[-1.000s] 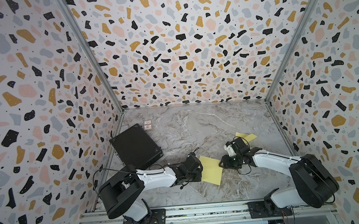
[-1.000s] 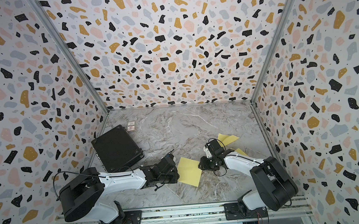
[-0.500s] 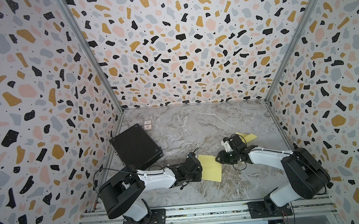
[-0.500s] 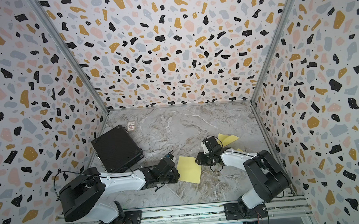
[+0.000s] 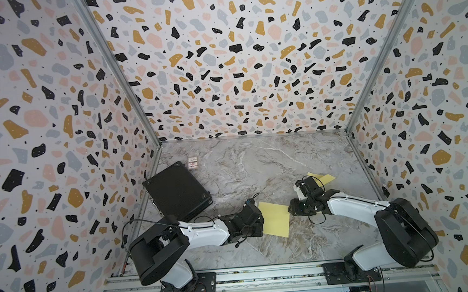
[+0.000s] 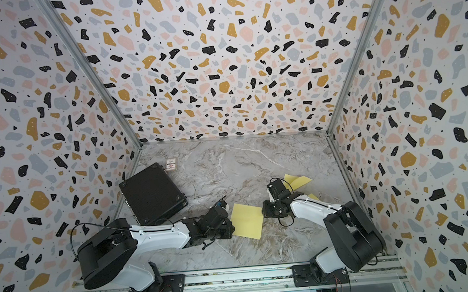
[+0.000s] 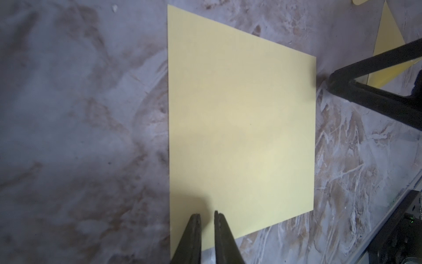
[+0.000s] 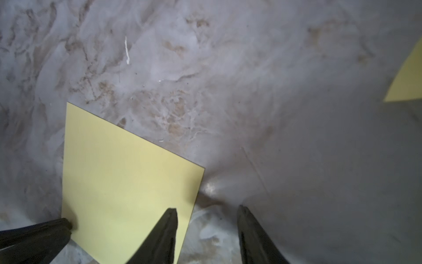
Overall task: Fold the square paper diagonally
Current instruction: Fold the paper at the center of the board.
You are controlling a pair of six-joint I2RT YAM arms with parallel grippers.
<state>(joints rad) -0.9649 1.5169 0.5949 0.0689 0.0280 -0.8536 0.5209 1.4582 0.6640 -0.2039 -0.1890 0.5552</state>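
Note:
The square paper (image 5: pixel 275 219) (image 6: pixel 247 221) is pale yellow and lies flat on the marble floor between my two arms. My left gripper (image 5: pixel 262 229) (image 7: pixel 207 216) rests low on the paper's near left corner. It is open by only a narrow slit, and nothing is between its fingers. At the opposite, far right corner stands my right gripper (image 5: pixel 290 210) (image 8: pixel 207 210), open. One of its fingers (image 8: pixel 169 219) is over the paper's edge and the other is over bare floor. The left wrist view shows the whole paper (image 7: pixel 239 125), unfolded.
Other yellow paper (image 5: pixel 321 177) (image 6: pixel 297 181) lies behind the right arm. A black case (image 5: pixel 178 195) sits at the left, with a small card (image 5: pixel 193 163) behind it. Patterned walls close in three sides, and a metal rail runs along the front.
My right gripper has shifted a little right, up to the paper's far right corner, and its arm has swung. The left arm and the paper have hardly moved.

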